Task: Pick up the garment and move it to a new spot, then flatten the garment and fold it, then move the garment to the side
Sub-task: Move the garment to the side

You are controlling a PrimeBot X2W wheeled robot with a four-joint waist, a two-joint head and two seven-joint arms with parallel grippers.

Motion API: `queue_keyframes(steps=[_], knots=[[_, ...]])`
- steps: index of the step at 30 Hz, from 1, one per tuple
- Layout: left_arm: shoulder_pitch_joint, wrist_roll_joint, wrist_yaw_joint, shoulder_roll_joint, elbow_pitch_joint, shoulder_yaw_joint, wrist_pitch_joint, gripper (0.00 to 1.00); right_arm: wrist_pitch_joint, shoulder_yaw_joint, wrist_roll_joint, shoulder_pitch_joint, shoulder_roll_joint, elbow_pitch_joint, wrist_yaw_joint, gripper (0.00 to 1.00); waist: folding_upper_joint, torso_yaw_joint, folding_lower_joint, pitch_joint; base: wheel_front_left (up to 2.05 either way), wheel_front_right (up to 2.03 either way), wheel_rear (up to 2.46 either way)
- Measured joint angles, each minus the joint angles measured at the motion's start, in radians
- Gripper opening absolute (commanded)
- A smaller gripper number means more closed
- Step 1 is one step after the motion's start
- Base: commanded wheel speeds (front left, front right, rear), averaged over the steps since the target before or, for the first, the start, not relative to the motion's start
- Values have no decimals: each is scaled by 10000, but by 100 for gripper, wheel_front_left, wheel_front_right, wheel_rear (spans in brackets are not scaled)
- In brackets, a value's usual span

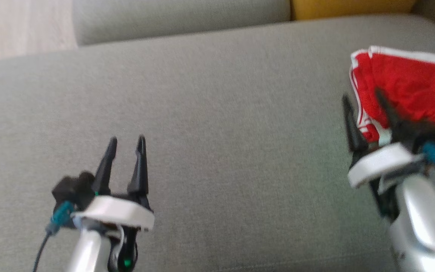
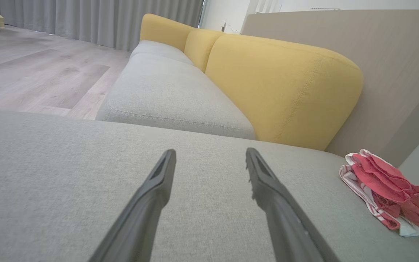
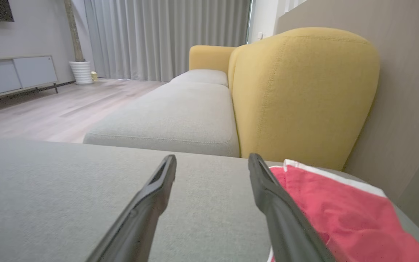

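Note:
The garment (image 1: 406, 88) is red with white trim and lies bunched at the far right of the grey sofa seat (image 1: 217, 113). My right gripper (image 1: 364, 96) stands open at its near left edge, one finger over the red cloth, nothing pinched. In the right wrist view the garment (image 3: 340, 211) spreads to the right of my right gripper (image 3: 212, 160). My left gripper (image 1: 127, 141) is open over bare seat at the lower left, well apart from the garment. The left wrist view has my left gripper (image 2: 211, 153) empty, with the garment (image 2: 387, 189) as a small heap at the right.
A yellow backrest cushion (image 2: 282, 87) and a beige wall panel (image 2: 395, 54) stand behind the garment. A second grey seat cushion (image 3: 180, 112) continues beyond. Wood floor (image 2: 31, 72) lies past the seat's left edge, with curtains (image 3: 166, 36) behind it.

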Motion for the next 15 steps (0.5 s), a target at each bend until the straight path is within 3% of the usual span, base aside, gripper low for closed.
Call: queue_keyframes(steps=[8, 15], knots=[[1100, -10, -226, 19, 50, -35, 0, 100, -635, -652, -451, 1995, 1053, -533, 0, 100, 0, 352, 0, -952, 0, 0, 0], [1566, 322, -284, 29, -219, 44, 2, 100, -895, -817, -890, 2921, 1365, -679, 0, 100, 0, 409, 0, -1155, 0, 0, 0]])
